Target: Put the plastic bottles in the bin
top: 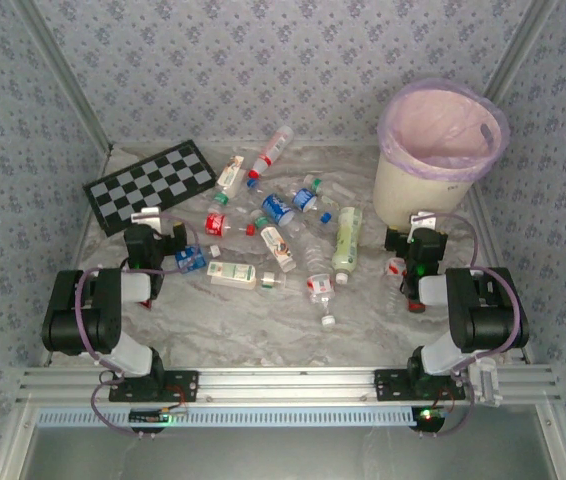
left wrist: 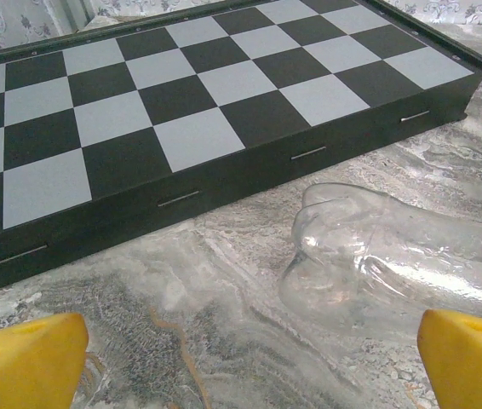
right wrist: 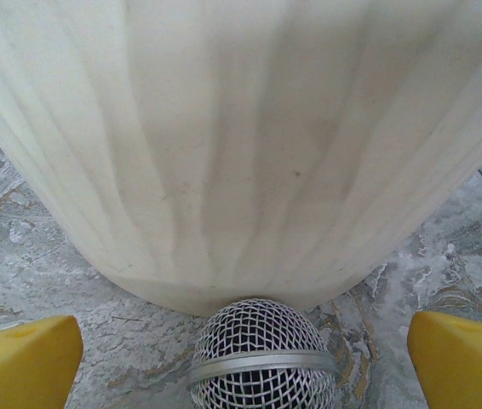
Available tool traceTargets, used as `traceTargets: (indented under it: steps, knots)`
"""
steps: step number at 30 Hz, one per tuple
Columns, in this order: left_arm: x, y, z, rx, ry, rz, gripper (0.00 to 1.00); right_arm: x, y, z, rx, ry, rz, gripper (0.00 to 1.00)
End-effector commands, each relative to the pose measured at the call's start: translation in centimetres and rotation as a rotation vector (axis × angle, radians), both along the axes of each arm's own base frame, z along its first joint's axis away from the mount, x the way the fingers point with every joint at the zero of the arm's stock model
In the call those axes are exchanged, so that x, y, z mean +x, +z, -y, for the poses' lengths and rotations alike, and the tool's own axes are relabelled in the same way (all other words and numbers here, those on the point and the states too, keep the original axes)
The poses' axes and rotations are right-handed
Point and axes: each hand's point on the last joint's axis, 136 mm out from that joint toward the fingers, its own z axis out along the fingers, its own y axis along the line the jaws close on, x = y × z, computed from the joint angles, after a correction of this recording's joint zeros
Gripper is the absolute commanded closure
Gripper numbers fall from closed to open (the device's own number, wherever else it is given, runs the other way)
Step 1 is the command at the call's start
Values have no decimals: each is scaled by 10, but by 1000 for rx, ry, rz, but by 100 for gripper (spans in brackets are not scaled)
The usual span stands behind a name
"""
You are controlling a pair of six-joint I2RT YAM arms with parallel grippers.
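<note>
From above, the plastic bottles (top: 347,238) lie strewn across the middle of the bench (top: 263,320). The pink-lined bin (top: 441,150) stands at the far right, the left claw (top: 158,238) is near the chessboard (top: 153,182), and the right claw (top: 415,243) is at the bin's foot. At the left wrist, the left claw (left wrist: 249,362) gapes wide and empty, with a clear bottle (left wrist: 386,256) lying just ahead, near the chessboard (left wrist: 181,94). At the right wrist, the right claw (right wrist: 241,362) is spread wide, gripping nothing, with a mesh microphone head (right wrist: 262,341) between its fingers, just beside the bin (right wrist: 241,145).

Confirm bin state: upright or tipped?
Upright. The bin stands on its base on the table, with its mouth facing up.
</note>
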Motion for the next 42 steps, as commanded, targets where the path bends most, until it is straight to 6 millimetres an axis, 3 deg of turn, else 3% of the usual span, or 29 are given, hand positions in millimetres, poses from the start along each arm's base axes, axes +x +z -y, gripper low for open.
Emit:
traceTargets:
  steps: [1, 9, 11, 15, 18, 22, 26, 30, 35, 42]
  knots:
    - [2, 2, 1, 0, -12, 15, 1, 4, 9, 2, 17, -9, 31, 0]
    - [3, 5, 0, 5, -8, 12, 1, 4, 16, 1, 5, -13, 51, 0]
    - [2, 19, -1, 26, 10, -15, 1, 0, 31, -3, -27, -9, 49, 0]
    - [-10, 71, -7, -7, 110, 22, 1, -10, 59, -9, 4, -2, 18, 0]
    - [-7, 105, 19, -122, 31, -4, 1, -33, 81, -22, 40, -28, -35, 0]
    - [10, 118, 78, -109, -169, -149, 1, -74, 89, -56, 86, 55, -210, 0]
    - [36, 97, 128, -28, -339, -292, 4, -115, 88, -93, 194, 193, -386, 0]
    - [67, 73, 153, -24, -414, -391, 5, -146, 95, -122, 274, 325, -409, 0]
    - [94, 44, 161, -34, -401, -490, 9, -157, 111, -131, 322, 373, -397, 0]
    - [98, 4, 176, -49, -406, -585, 18, -159, 121, -134, 313, 402, -403, 0]
